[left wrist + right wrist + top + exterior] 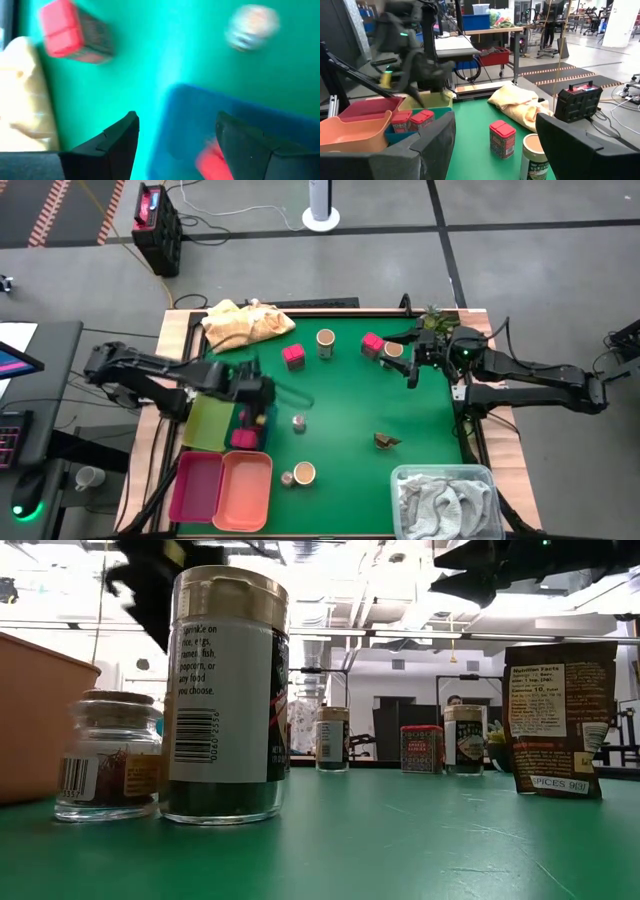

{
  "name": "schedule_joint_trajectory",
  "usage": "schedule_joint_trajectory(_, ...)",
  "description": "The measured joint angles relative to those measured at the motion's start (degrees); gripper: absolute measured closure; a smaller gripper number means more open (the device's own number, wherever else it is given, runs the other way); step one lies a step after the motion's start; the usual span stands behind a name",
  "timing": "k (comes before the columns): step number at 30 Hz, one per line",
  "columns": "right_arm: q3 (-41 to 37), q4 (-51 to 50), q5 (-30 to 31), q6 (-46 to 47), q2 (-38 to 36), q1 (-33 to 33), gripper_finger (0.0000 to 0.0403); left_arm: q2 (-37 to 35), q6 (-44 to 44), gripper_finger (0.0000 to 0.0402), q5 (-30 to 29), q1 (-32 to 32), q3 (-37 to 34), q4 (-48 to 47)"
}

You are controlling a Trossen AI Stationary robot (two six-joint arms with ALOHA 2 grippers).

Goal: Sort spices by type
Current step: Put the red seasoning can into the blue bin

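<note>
**Spotter:** Fingers (420,150) of your right gripper (411,369) are spread wide with nothing between them and nothing touching. Ahead of them, well beyond and below the tips, stands a tan-lid jar (536,155). It sits nearer one finger than the other.

**Operator:** Upright?

**Spotter:** Yes, upright with the lid up. It's round, so no side of it is better to take. A red packet (501,139) stands just beside it, a little farther from you and also well below your fingers. From above, both sit mid-mat toward the far edge, on the inner side of your gripper.

**Operator:** And the left arm?

**Spotter:** Your left gripper (258,394) hangs over the blue bin (200,115), spread open and holding nothing. Two more red packets lie inside the bin below it.

**Operator:** Which arm takes the jar?

**Spotter:** The right, I'd say. It is the nearer arm, and the left is well apart across the mat. Centre the jar between your fingers before you close, or you may nudge the packet. A second red packet (293,356) and another jar (326,340) stand farther right, nearer your right arm.
</note>
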Motion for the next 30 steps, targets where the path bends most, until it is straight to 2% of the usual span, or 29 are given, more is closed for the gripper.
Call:
schedule_joint_trajectory(7, 0.0, 0.0, 0.0, 0.3, 0.3, 0.1, 0.0100, 5.9, 6.4, 0.0152, 0.4, 16.1, 0.0, 12.2)
schedule_joint_trajectory(14, 0.0, -0.1, 0.0, 0.0, 0.3, 0.4, 0.0100, 9.3, 13.0, 0.0125, 7.7, 25.7, 0.0, 23.3)
schedule_joint_trajectory(23, 0.0, 0.1, 0.0, -2.0, 0.3, 0.3, 0.0100, 15.4, 19.0, 0.0049, 13.1, 30.5, 0.0, 32.3)
schedule_joint_trajectory(30, 0.0, 0.2, 0.0, -2.0, 0.3, 0.3, 0.0100, 20.3, 22.5, 0.0038, 13.1, 31.0, 0.0, 32.9)
